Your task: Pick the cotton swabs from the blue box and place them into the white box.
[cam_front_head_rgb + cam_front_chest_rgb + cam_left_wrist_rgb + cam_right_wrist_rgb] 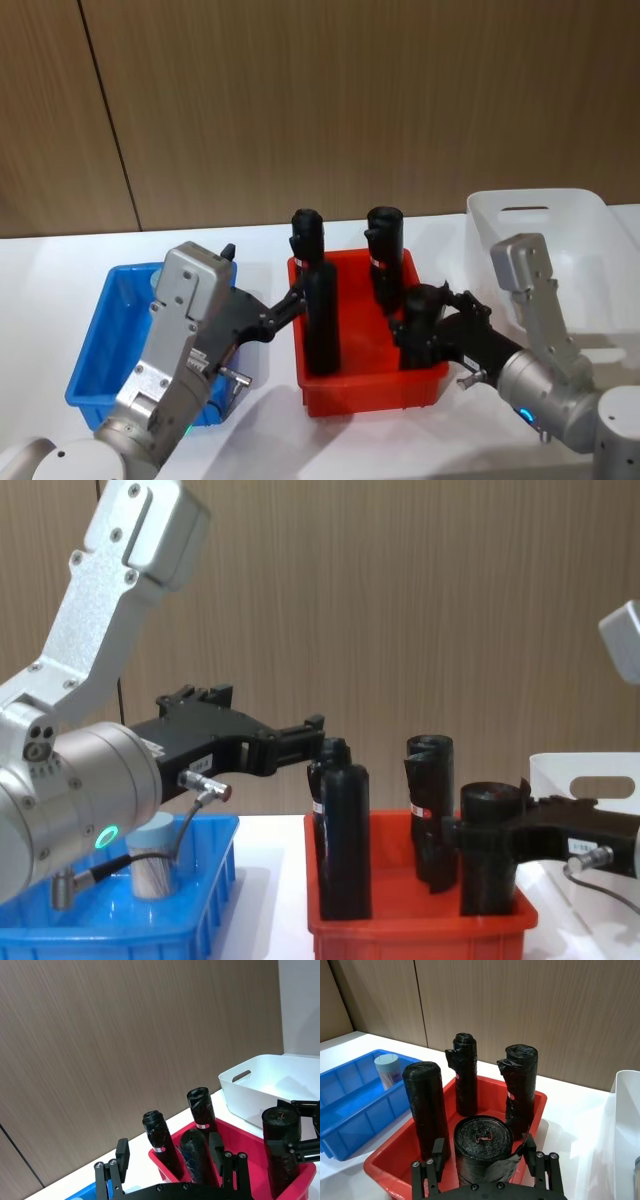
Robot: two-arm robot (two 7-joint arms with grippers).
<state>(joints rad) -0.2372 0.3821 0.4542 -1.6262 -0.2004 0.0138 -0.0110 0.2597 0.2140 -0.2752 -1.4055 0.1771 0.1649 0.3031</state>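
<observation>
We're between picks: our left gripper [318,732] hangs open and empty at the red bin beside the blue box [90,370], where a swab tub [153,855] waits. Right gripper [485,1157] is closing round a black roll [483,1152] in the red bin [365,385]. White box [560,215] lies beyond those rolls; next we grip, then lift high.

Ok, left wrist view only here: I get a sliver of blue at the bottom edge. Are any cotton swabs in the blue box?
Observer: Yes, one tub of cotton swabs stands upright in the blue box.
Operator: Is the left tool over it?
Observer: No. The left tool, open, is at the tall black roll on the left side of the red bin.
Operator: And the right tool's roll?
Observer: The right tool is at a shorter roll whose base sits down inside the bin.
</observation>
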